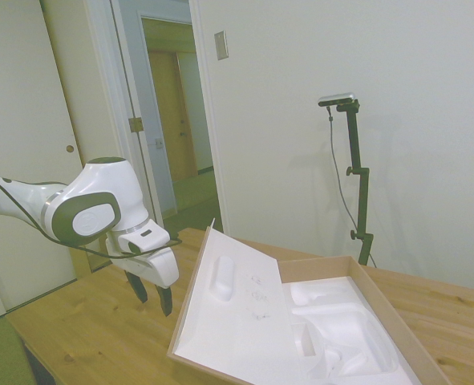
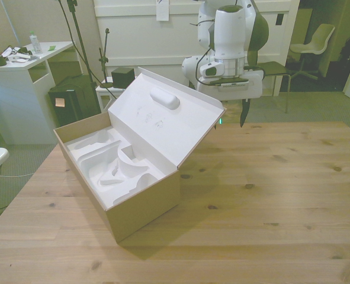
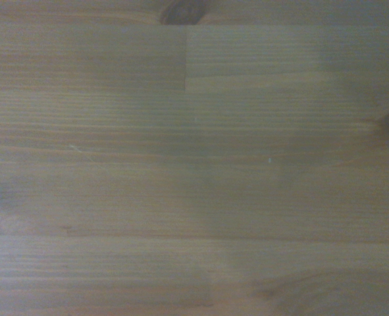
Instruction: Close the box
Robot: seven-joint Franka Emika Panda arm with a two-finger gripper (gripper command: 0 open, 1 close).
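I have the box (image 2: 124, 177) sitting open toward the left side of the surface (image 2: 269, 195) in the front view, with its lid (image 2: 163, 121) tipped up and back on its hinge, leaning outward past upright so the white inner face looks up. The white foam lining (image 2: 112, 163) in the tray is bare, with nothing lying in its hollows that I can see, so nothing stands in the way of the lid coming down.

My tool (image 1: 154, 295) hangs behind the lid, on its outer side, just above the wood and apart from the cardboard. I judge that position makes sense: to shut a lid that leans back, I have to get behind it and push it over toward the tray. The fingers (image 1: 166, 301) point down; they are fully open, and they grip nothing. The wrist view shows only wood grain, which fits a tool aimed straight down at bare surface.

As I judge it, the closing has not started. Next I would bring the tool against the lid's back and sweep it over, pushing gently since the box may slide.
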